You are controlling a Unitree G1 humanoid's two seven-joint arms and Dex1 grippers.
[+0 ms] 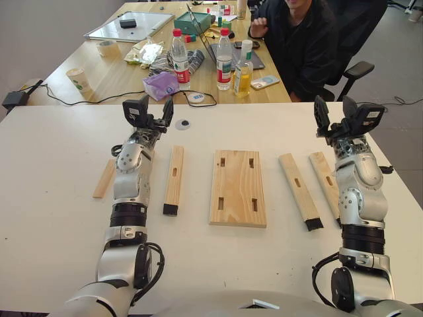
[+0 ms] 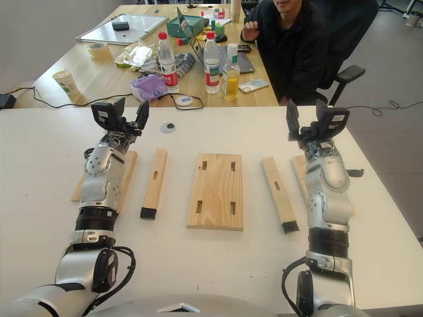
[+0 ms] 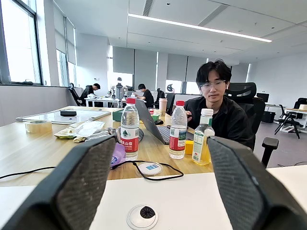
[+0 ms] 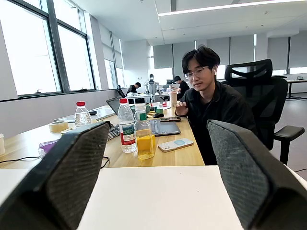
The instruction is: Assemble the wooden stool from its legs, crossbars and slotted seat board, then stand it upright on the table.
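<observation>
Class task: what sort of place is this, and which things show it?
Probably an open-plan office: an office chair, a laptop on the wooden desk, and large windows behind.

Seat board (image 1: pixel 238 188) lies flat between left inner leg (image 1: pixel 174 181) and right inner leg (image 1: pixel 300 193).

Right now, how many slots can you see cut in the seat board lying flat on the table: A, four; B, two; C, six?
A: the seat board shows four slots, a pair toward its far end and a pair toward its near end.
</observation>
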